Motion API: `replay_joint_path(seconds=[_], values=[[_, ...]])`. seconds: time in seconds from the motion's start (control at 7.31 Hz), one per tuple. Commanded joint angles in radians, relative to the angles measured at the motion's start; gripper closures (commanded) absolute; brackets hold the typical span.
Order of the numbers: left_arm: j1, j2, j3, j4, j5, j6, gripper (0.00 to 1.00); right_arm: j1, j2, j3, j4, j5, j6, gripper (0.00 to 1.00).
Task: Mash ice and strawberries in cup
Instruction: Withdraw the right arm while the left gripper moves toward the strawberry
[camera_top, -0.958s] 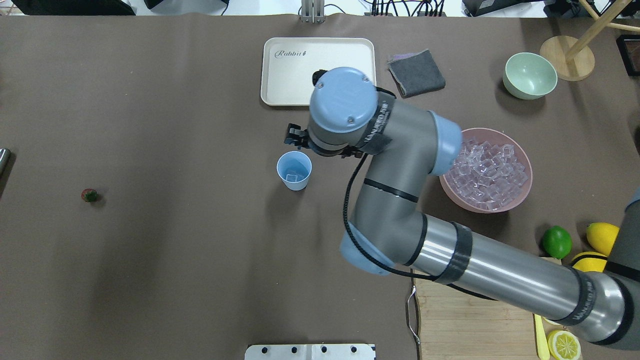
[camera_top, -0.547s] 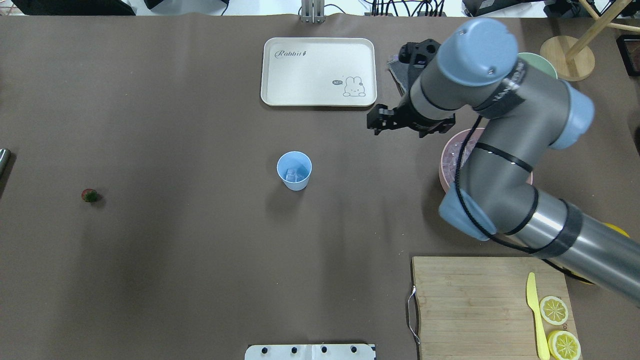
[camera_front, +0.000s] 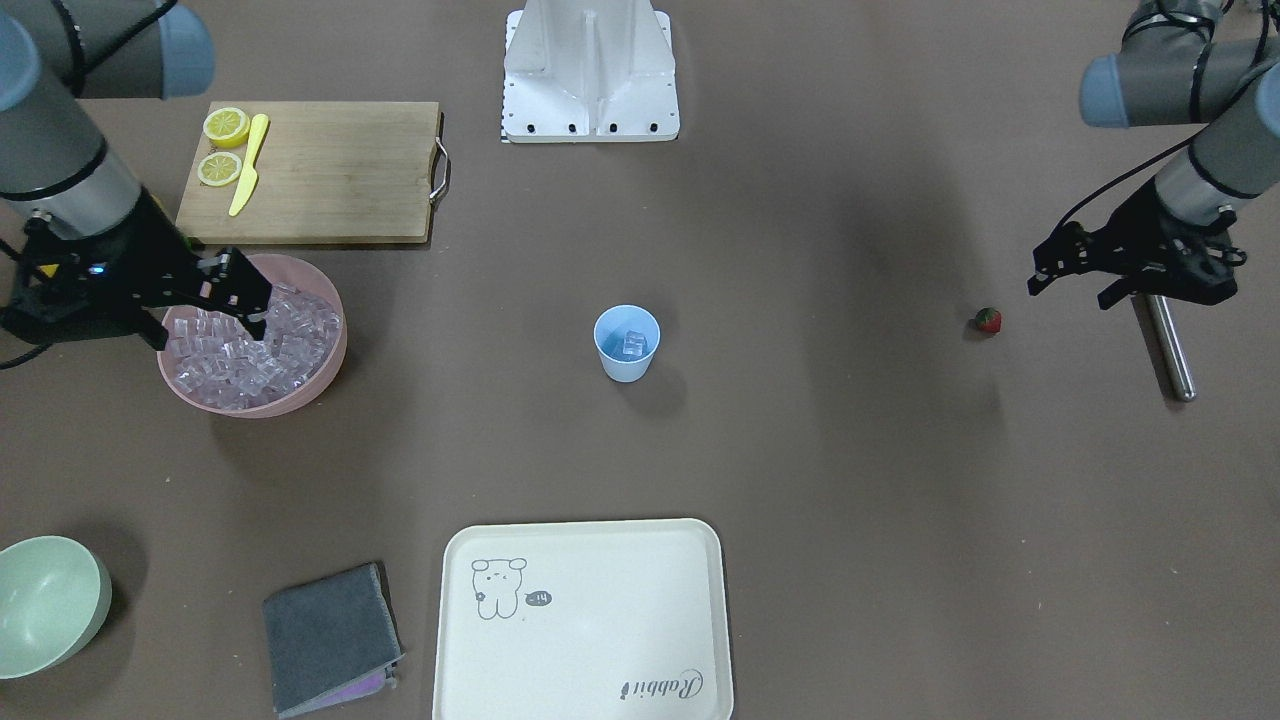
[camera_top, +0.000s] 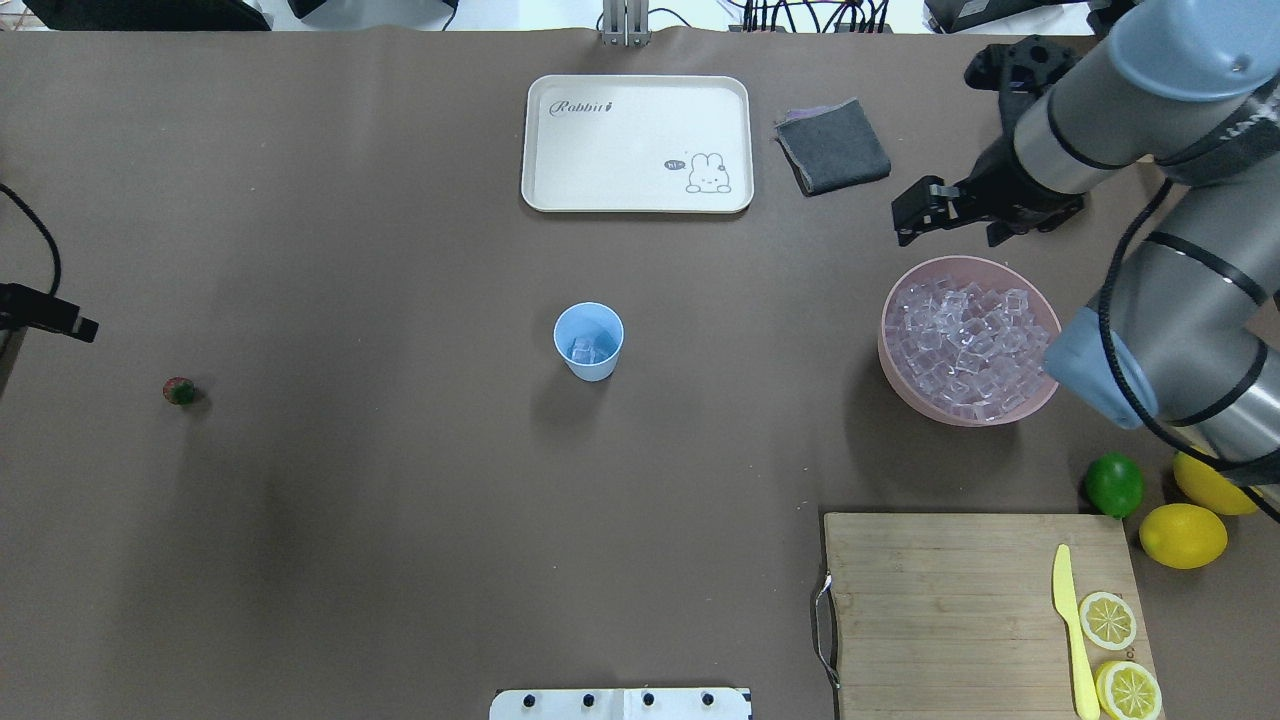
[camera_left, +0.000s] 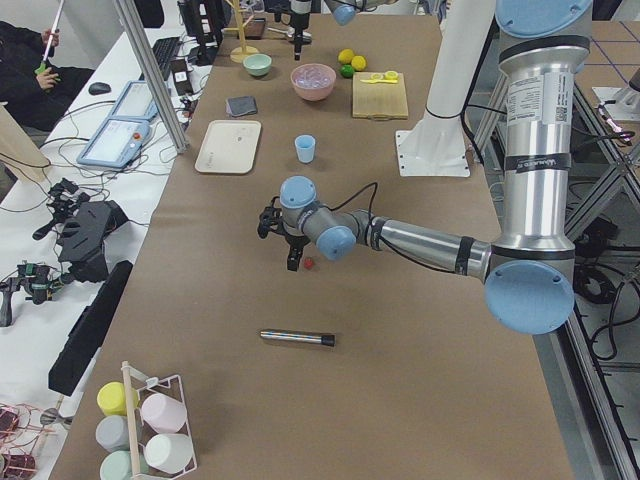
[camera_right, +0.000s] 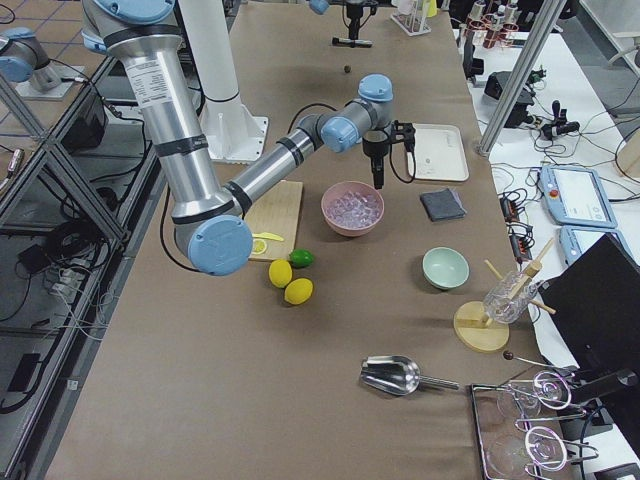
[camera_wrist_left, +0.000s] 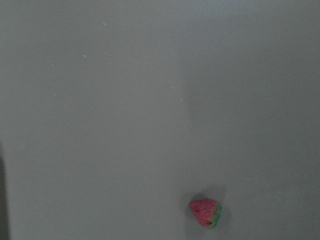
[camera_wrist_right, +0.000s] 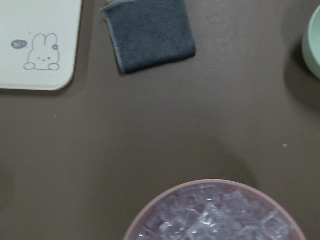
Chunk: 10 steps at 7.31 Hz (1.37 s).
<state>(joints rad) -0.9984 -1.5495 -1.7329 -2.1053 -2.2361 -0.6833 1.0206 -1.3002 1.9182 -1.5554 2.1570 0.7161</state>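
Blue cup (camera_top: 588, 340), table (camera_top: 400, 500) centre, holds ice (camera_top: 590, 350). Strawberry (camera_front: 988, 320) lies near spread left claw (camera_front: 1068, 288), cropped overhead, whole from front; spread right claw (camera_top: 903, 220) hangs by pink bowl (camera_top: 890, 340).

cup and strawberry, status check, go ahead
Both grippers open, empty: left gripper near strawberry, right gripper by pink bowl. Some ice in cup, no strawberry. Nothing between them.

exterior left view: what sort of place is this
Probably a robotics lab staged as a drink-prep bench: a grey robot arm over a brown-covered table, a tablet-style teach pendant on the side desk, and a pink bowl of clear ice cubes.
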Motion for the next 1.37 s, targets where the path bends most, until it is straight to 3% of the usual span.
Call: replay_joint_path(seconds=[0.0,0.27,0.41,0.55,0.82,1.23], values=[[0.07,-0.047,0.068,-0.038,0.058,-0.067,0.03,0.161,-0.143,0.001,0.003,0.101,-0.273,0.02],[0.106,-0.061,0.07,-0.038,0.111,-0.073,0.07,0.344,-0.236,-0.066,-0.008,0.191,-0.616,0.02],[0.106,-0.057,0.072,-0.039,0.113,-0.07,0.15,0.405,-0.247,-0.112,-0.008,0.208,-0.724,0.02],[0.107,-0.046,0.075,-0.039,0.116,-0.067,0.21,0.441,-0.257,-0.125,-0.02,0.21,-0.786,0.02],[0.144,-0.044,0.11,-0.06,0.171,-0.07,0.21,0.489,-0.257,-0.126,-0.086,0.208,-0.858,0.02],[0.152,-0.043,0.119,-0.11,0.171,-0.102,0.26,0.582,-0.226,-0.189,-0.204,0.199,-1.01,0.01]])
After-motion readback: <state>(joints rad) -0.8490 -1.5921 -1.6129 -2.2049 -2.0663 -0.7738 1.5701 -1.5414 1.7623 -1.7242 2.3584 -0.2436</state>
